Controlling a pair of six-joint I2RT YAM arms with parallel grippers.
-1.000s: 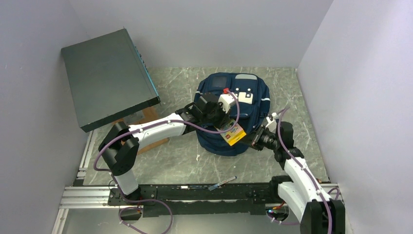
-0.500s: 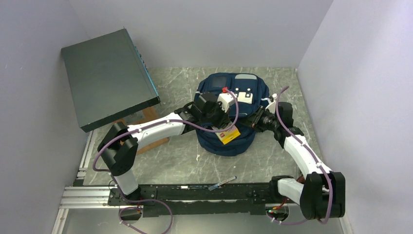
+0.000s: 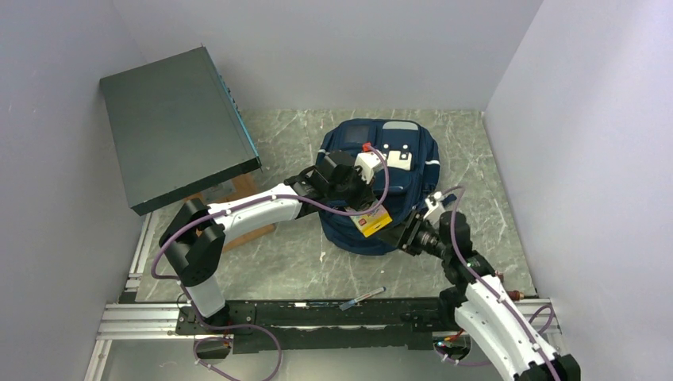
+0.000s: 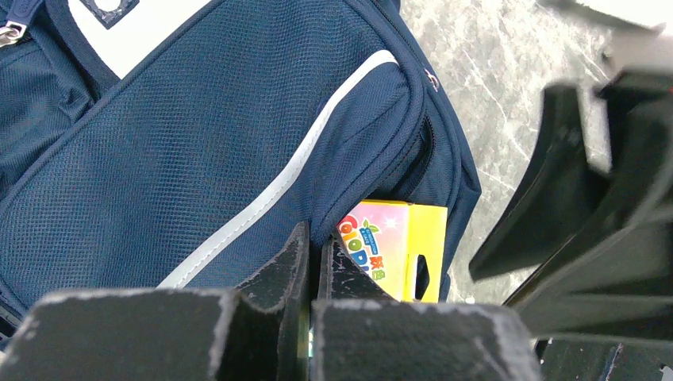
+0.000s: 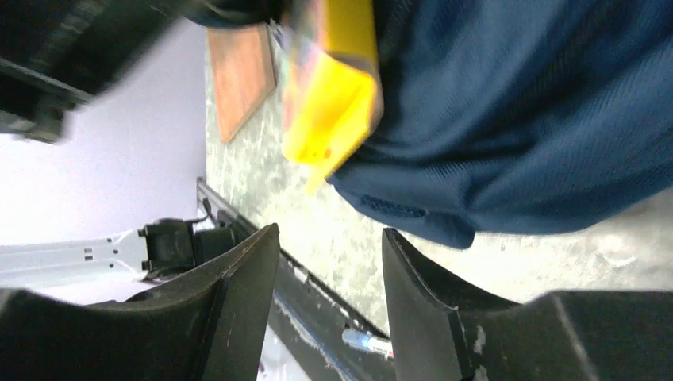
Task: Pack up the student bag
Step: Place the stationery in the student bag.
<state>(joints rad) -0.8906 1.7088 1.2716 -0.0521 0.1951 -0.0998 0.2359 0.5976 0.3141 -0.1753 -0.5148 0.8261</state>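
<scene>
**Yellow box half into the bag, right claw open beside it**

The bag [image 3: 379, 171] lay flat on the desk [image 3: 278, 262], at mid-depth and slightly right of centre, with its pale patch toward the far wall and its opening at the near edge. The left claw [image 4: 311, 238] reached over the bag from the left. Its jaws were almost closed, pinching the fabric lip of the bag's opening. In the left wrist view the far end of the box sat tucked under the lip of the opening, below the white stripe, while the end with the hang-hole stuck out.

The coming move seemed to turn on the box's long axis. It ran from the bag's inside out toward the near right, so it probably needed a push along that line, toward the far left. The right claw [image 5: 329, 254] was the nearer free one, just near-right of the box's exposed end. Its jaws were wide apart and held nothing, and the box lay beyond its fingertips, not between them.

The box face read "COLO", followed by letters hidden behind the left claw, and there was smaller print too fine to read. A pen [image 3: 363, 298] lay on the near rail, well apart from the bag.
</scene>
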